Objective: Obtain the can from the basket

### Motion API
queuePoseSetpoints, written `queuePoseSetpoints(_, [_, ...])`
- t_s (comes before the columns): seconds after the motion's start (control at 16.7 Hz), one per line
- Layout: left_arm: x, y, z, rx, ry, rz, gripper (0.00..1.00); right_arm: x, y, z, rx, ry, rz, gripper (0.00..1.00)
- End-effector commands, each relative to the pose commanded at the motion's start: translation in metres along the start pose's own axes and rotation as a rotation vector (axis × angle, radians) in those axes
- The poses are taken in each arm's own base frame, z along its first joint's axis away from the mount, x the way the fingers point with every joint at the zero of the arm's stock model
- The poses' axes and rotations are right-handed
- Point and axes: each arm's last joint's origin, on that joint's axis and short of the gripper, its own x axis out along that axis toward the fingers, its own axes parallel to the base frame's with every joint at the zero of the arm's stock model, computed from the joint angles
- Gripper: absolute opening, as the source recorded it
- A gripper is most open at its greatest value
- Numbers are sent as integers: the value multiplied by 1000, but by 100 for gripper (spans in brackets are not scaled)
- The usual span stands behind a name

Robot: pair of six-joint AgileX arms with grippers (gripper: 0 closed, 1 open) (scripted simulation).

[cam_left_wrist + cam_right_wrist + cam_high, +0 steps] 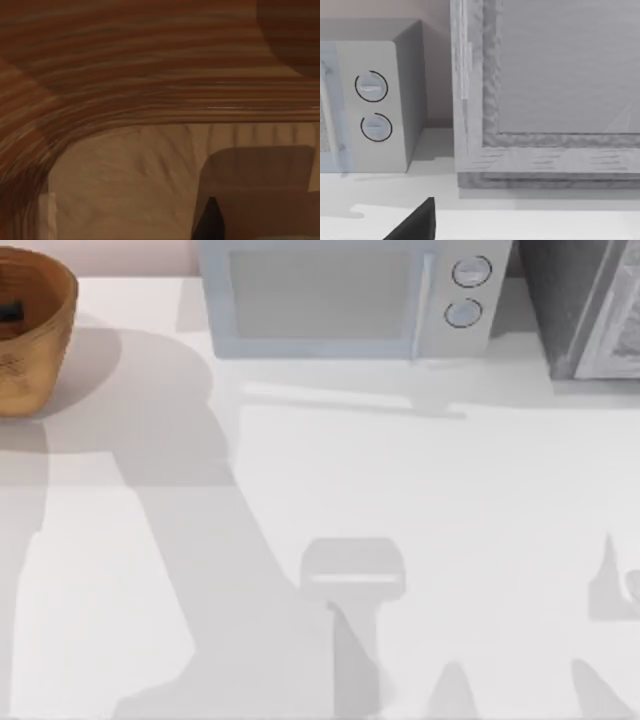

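The near part of the white tabletop (420, 540) carries nothing but grey shadows. Farther back, the basket (30, 340) stands at the far left corner, cut by the top view's left edge, with a small dark shape inside that I cannot identify. The left wrist view looks close onto its ribbed orange-brown inside. I cannot tell where the can is, nor how the fingers of either arm stand. At the back edge stands a microwave (350, 295), with a grey framed box (590, 305) beside it on the right.
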Motion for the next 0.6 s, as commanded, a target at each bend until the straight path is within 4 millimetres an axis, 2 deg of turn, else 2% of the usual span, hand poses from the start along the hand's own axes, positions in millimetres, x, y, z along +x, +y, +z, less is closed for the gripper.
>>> queuePoseSetpoints(0.12, [-3, -1, 0, 1, -6, 2, 0, 0, 0, 0, 0, 0, 0, 100])
queuePoseSetpoints(0.3, [-28, -8, 1, 4, -56, 25, 0, 0, 0, 0, 0, 0, 0, 100])
queuePoseSetpoints(0.48, [-76, -25, -5, 8, -156, 65, 0, 0, 0, 0, 0, 0, 0, 100])
queuePoseSetpoints(0.6, [-116, -41, -20, 12, -240, 93, 0, 0, 0, 0, 0, 0, 0, 100])
